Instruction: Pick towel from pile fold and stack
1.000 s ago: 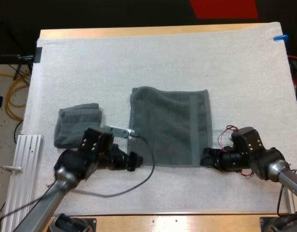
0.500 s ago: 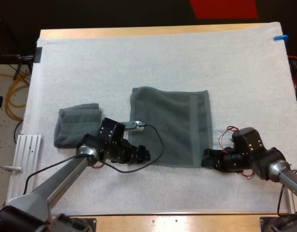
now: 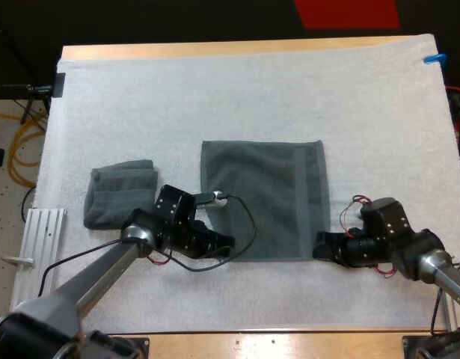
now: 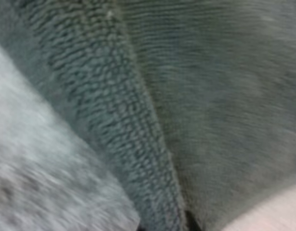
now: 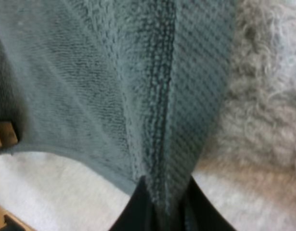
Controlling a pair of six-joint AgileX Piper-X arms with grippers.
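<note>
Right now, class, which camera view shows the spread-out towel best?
The high view: the spread-out towel lies whole on the white mat, its outline plain. The left wrist view shows a stretch of its left hem close up; the right wrist view shows its right hem pinched between the right jaws.

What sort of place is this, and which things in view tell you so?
Probably a robotics lab bench: the left gripper and right gripper grip a spread towel on a white mat, a folded towel beside it, yellow cables on the floor.
</note>
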